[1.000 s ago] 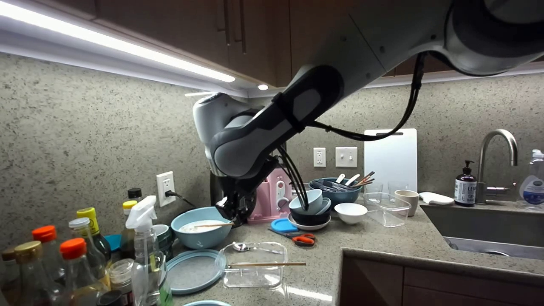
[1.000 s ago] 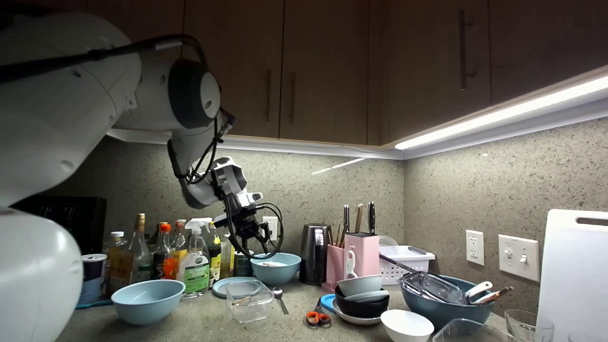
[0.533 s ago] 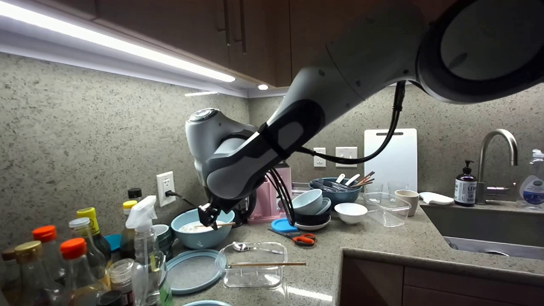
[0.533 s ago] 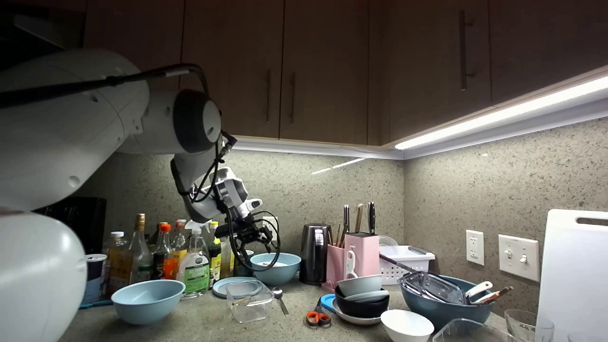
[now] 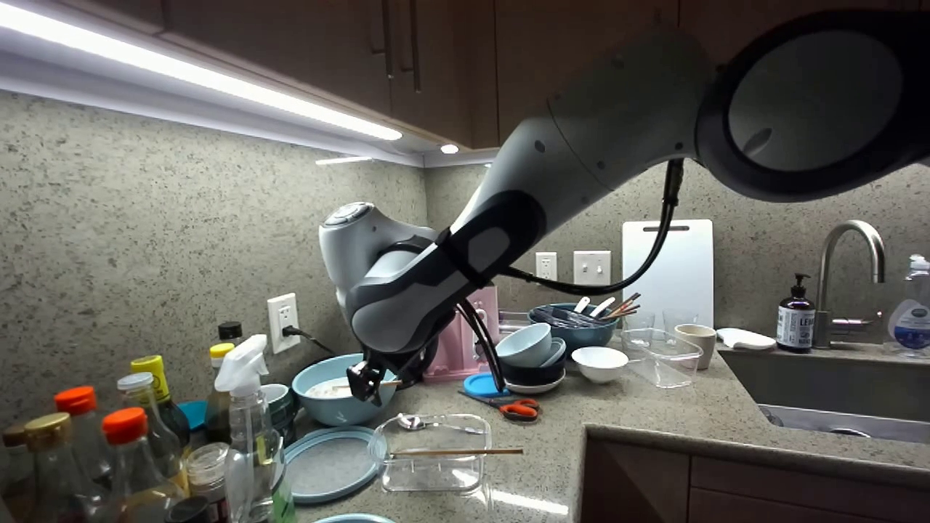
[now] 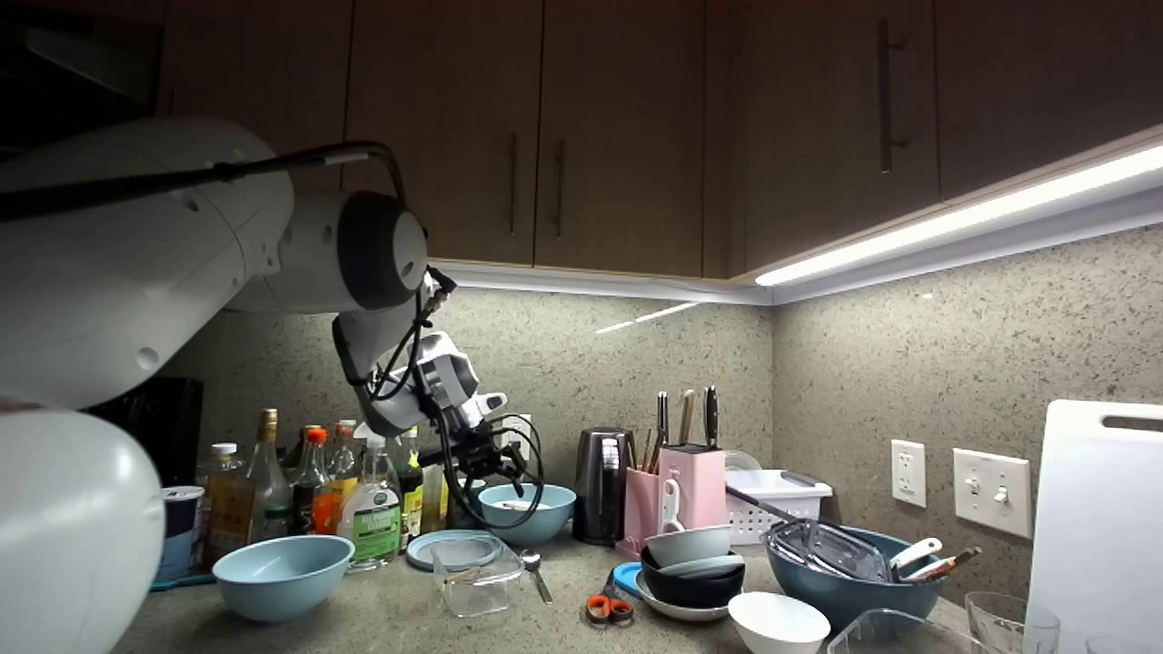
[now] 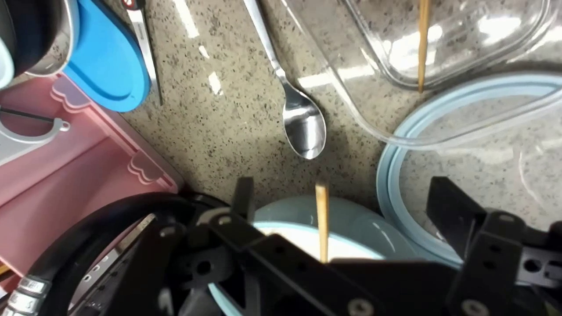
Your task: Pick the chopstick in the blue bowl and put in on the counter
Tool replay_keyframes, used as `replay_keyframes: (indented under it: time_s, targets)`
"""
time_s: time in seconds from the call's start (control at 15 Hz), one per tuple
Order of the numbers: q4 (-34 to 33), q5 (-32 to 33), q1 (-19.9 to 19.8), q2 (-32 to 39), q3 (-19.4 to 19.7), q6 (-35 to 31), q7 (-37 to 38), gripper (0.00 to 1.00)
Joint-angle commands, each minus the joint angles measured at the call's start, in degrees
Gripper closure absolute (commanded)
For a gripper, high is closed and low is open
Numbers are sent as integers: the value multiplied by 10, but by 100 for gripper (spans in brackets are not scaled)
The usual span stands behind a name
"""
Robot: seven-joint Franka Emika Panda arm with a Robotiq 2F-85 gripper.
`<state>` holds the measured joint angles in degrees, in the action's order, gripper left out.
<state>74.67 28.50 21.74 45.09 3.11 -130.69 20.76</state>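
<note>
The blue bowl (image 5: pixel 338 410) has whitish contents and stands on the counter (image 5: pixel 552 428); it shows in both exterior views (image 6: pixel 536 525). A wooden chopstick (image 5: pixel 393 382) lies across it, one end sticking out over the rim. My gripper (image 5: pixel 369 383) is at the bowl's rim in that exterior view, in front of part of the chopstick. In the wrist view the gripper (image 7: pixel 342 195) is open, fingers wide apart. The chopstick (image 7: pixel 322 224) shows between the fingers, nearer the left one, touching neither. The gripper hides much of the bowl (image 7: pixel 360 228) there.
A clear container (image 5: pixel 436 472) with another chopstick (image 5: pixel 465 452) across it, a spoon (image 7: pixel 305 125) and a pale-blue lid (image 5: pixel 330 465) lie near the bowl. A black kettle (image 6: pixel 600 486), pink knife block (image 6: pixel 695 486), spray bottle (image 5: pixel 251 436) and scissors (image 5: pixel 519 409) stand or lie around.
The arm has come down. In an exterior view the gripper has moved left and lower, from the bowl's right side to in front of its rim. The bowl and chopstick have not moved.
</note>
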Motion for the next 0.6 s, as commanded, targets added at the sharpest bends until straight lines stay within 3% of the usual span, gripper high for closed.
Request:
replay_keyframes:
  time_s: [0.0, 0.07, 0.13, 0.53]
  targets:
    - [-58, -26, -13, 36, -17, 73, -126, 0]
    - [-66, -16, -8, 41, -10, 89, -138, 0]
    - [-38, -15, -1, 28, -3, 59, -90, 0]
    - [-66, -13, -2, 50, -3, 70, -117, 0]
